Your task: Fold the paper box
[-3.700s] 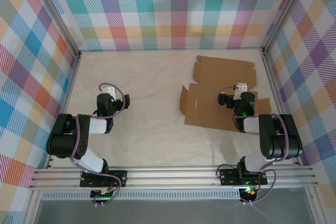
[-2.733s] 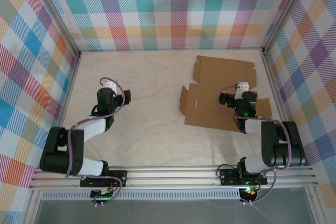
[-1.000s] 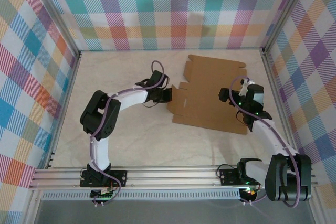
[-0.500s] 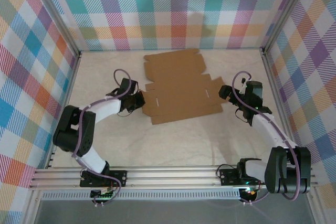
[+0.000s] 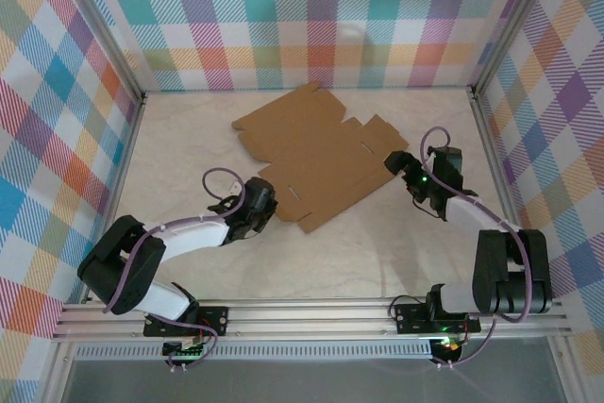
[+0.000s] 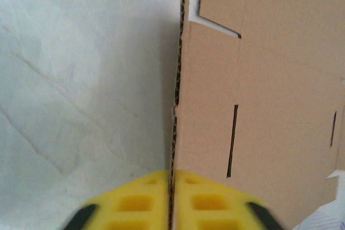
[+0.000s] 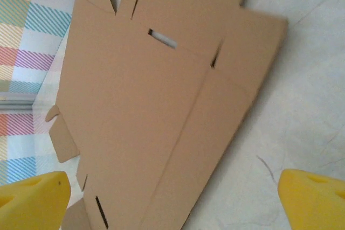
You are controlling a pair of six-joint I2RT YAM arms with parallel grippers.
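The paper box [image 5: 316, 153] is a flat brown corrugated sheet with flaps and slots, lying skewed on the middle of the table. My left gripper [image 5: 267, 207] is at its near left edge. In the left wrist view the yellow fingers [image 6: 135, 206] press together on the cardboard edge [image 6: 269, 106], so the left gripper [image 6: 173, 197] is shut on it. My right gripper [image 5: 401, 165] sits by the sheet's right corner. In the right wrist view the right gripper [image 7: 175, 192] stands wide open, with the sheet [image 7: 151, 106] lying flat below and ahead, not touched.
Plaid walls [image 5: 311, 25] close the back and both sides, with metal posts [image 5: 491, 129] at the corners. An aluminium rail [image 5: 311, 318] carrying both arm bases runs along the near edge. Pale bare tabletop [image 5: 377, 252] lies in front of the sheet.
The sheet has been dragged left to the middle of the table and has turned. The left gripper has drawn back toward me with its edge. The right gripper has stayed open by the right corner.
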